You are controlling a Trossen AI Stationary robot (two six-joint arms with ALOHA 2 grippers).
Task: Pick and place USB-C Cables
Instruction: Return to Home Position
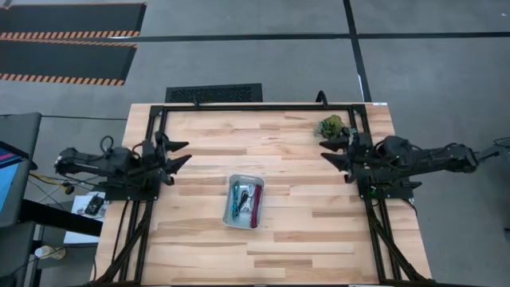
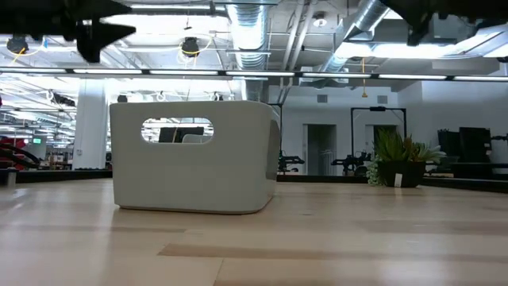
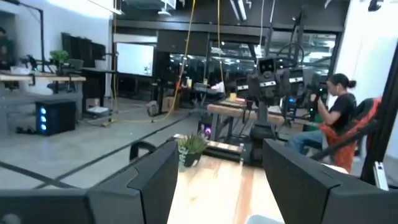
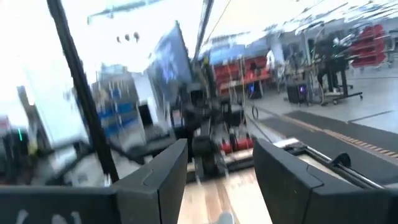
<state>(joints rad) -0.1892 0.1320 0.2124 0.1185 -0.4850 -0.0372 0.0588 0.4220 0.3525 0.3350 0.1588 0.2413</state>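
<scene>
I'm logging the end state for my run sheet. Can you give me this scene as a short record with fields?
tray: grey, mid table
cables: teal-blue cable and dark red cable lie in the tray; others hard to tell
left tool: open, holding nothing, at the left side
right tool: open, holding nothing, at the right side
plant: beside the right tool, outside the tray

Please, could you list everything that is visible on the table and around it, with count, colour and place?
Table: one, light wood, under both arms.
Tray: one, pale grey, middle of the table.
USB-C cables: coiled inside the tray; teal-blue and dark red ones show, exact count unclear.
Plant: one, green, on the table close to the right gripper.
Person: one, dark shirt, seated in the room beyond the table.
Left gripper: one, dark, open, at the table's left side, away from the tray.
Right gripper: one, dark, open, at the table's right side.
</scene>
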